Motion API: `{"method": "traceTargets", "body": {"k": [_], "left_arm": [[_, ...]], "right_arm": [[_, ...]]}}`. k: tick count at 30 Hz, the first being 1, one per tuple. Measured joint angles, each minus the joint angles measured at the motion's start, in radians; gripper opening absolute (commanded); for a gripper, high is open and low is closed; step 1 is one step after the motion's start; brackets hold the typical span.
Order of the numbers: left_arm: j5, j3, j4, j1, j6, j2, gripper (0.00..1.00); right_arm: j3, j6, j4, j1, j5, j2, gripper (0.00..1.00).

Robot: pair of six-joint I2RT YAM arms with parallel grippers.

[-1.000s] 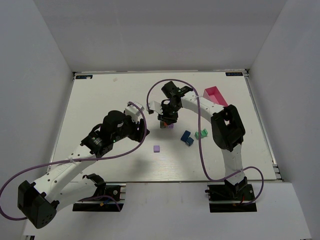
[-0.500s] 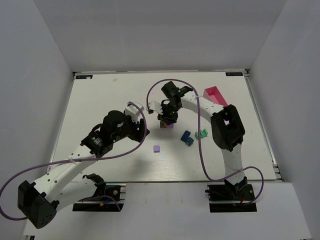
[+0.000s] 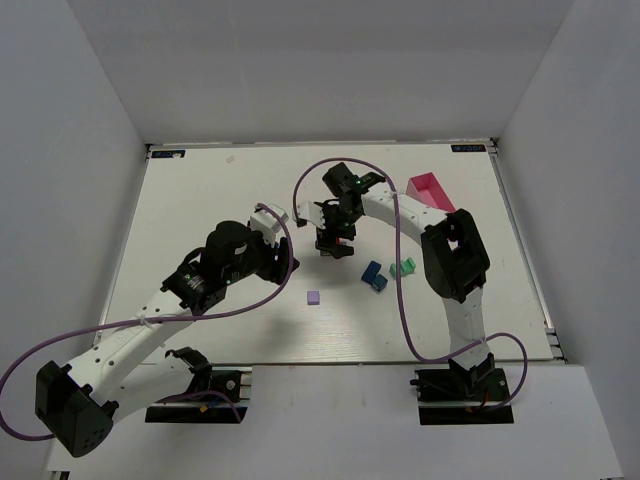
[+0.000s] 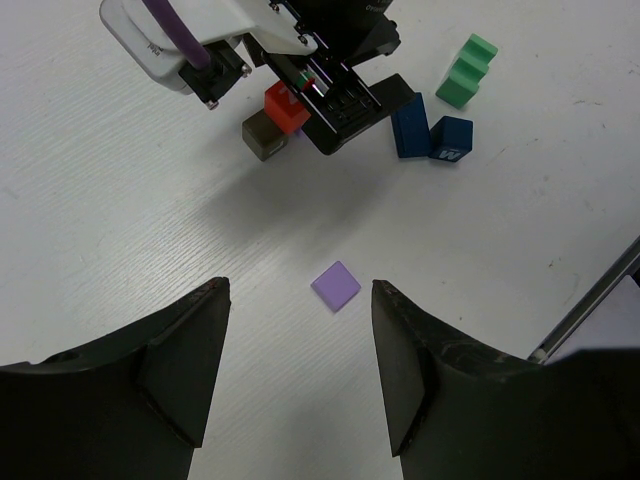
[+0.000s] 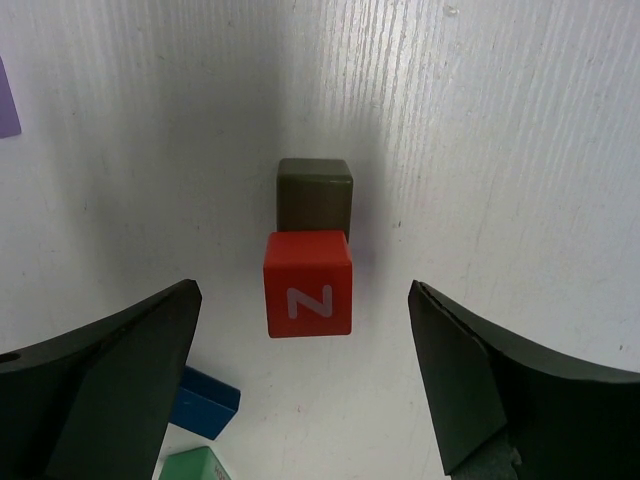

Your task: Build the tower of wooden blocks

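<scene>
red block (image 5: 308, 296) with white N, dark olive-grey block (image 5: 314, 194), lilac block (image 4: 335, 286), blue blocks (image 4: 408, 124), green block (image 4: 467, 70), pink tray (image 3: 430, 192), white surface (image 4: 130, 230), black fingers (image 4: 170, 370).

top external: high behind both arm bases, facing down and forward, far enough to hold the whole table (image 3: 200, 200) | left wrist: slanted down from mid height, medium range | right wrist: straight down, close over red block (image 5: 308, 283) and dark block (image 5: 314, 195) | shared: both wrists see those two blocks; top and left wrist share lilac block (image 4: 335, 286)
</scene>
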Motion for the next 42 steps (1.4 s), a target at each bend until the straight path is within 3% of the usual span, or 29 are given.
{"method": "traceTargets", "body": {"k": [10, 16, 20, 21, 23, 24, 25, 26, 30, 36, 39, 42], "left_arm": [[0.000, 0.000, 0.000, 0.000, 0.008, 0.000, 0.70], [-0.006, -0.002, 0.001, 0.001, -0.019, 0.028, 0.71], [-0.050, 0.005, -0.023, -0.004, -0.071, 0.123, 0.71], [-0.058, 0.008, -0.031, -0.005, -0.089, 0.152, 0.69], [-0.074, 0.018, -0.058, -0.008, -0.131, 0.212, 0.68], [-0.078, 0.022, -0.065, -0.010, -0.149, 0.239, 0.67], [-0.085, 0.026, -0.078, -0.014, -0.176, 0.264, 0.67], [-0.097, 0.029, -0.090, -0.022, -0.198, 0.285, 0.66], [-0.142, 0.051, -0.140, -0.071, -0.291, 0.351, 0.66], [-0.224, 0.163, -0.222, -0.164, -0.417, 0.491, 0.64], [-0.278, 0.255, -0.278, -0.201, -0.487, 0.592, 0.64], [-0.319, 0.292, -0.309, -0.228, -0.541, 0.657, 0.64]], "right_arm": [[-0.013, 0.025, 0.013, -0.009, 0.015, -0.026, 0.90], [-0.185, 0.081, 0.099, -0.036, 0.075, -0.281, 0.90], [-0.364, 0.210, 0.269, -0.066, 0.169, -0.469, 0.90], [-0.397, 0.254, 0.294, -0.077, 0.185, -0.496, 0.70], [-0.440, 0.328, 0.327, -0.098, 0.193, -0.520, 0.45], [-0.453, 0.355, 0.335, -0.108, 0.193, -0.523, 0.21], [-0.465, 0.385, 0.342, -0.118, 0.191, -0.525, 0.08], [-0.474, 0.406, 0.348, -0.126, 0.188, -0.526, 0.02], [-0.506, 0.492, 0.357, -0.142, 0.173, -0.555, 0.02], [-0.555, 0.555, 0.391, -0.156, 0.154, -0.652, 0.14], [-0.574, 0.565, 0.402, -0.165, 0.149, -0.683, 0.14], [-0.595, 0.570, 0.410, -0.174, 0.149, -0.702, 0.06]]}}
